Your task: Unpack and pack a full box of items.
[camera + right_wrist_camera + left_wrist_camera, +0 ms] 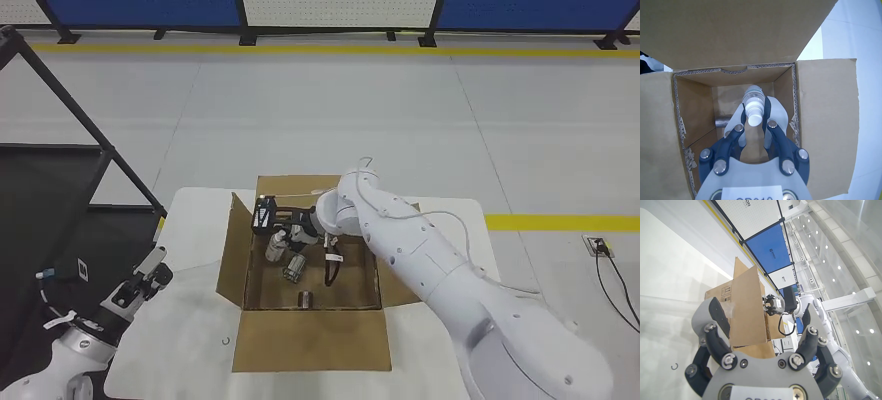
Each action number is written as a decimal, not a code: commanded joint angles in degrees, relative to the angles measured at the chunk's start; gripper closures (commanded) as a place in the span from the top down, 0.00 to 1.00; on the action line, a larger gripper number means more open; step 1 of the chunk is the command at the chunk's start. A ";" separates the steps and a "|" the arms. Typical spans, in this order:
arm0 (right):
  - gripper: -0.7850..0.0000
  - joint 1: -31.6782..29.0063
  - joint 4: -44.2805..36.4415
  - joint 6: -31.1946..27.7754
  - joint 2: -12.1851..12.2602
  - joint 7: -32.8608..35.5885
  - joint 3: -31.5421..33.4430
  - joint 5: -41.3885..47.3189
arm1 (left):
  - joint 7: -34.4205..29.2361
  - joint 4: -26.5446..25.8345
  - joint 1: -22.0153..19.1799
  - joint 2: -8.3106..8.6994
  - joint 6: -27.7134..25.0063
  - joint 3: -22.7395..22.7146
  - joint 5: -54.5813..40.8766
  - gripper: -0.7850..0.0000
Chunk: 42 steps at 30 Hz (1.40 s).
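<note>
Box (310, 345): brown cardboard carton standing in the middle of the white desk (200, 215), all four flaps folded open.
Bottle (753, 94): clear plastic with a white cap, inside the carton with its cap end up towards the wrist camera. Whether its base touches the carton floor cannot be told.
Right claw (755, 111): reaching down into the open carton from above, its two fingers clamped on the bottle's neck and shoulder, one on each side.
Metal cylinder (722, 122): small and silver, lying on its side on the carton floor, just beside the held bottle and partly hidden behind one finger.
Left claw (761, 308): near the desk's left edge, well apart from the carton and pointing towards its outer wall, its fingers spread wide with nothing between them.
Carton edges: torn corrugated fringe along the inner rim at the corners.
</note>
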 commanded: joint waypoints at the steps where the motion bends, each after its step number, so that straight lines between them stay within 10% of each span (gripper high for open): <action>1: 0.00 0.00 -0.01 0.00 -0.01 0.01 0.00 -0.01 | 0.00 0.00 0.00 0.00 0.00 0.00 0.00 1.00; 23: 0.00 -3.75 -10.00 8.01 4.51 2.76 5.17 -1.81 | 0.00 0.00 0.00 0.00 0.00 0.00 0.00 1.00; 42: 0.00 -34.55 -71.11 29.28 22.11 31.39 34.02 -16.06 | 0.00 0.00 0.00 0.00 0.00 0.00 0.00 1.00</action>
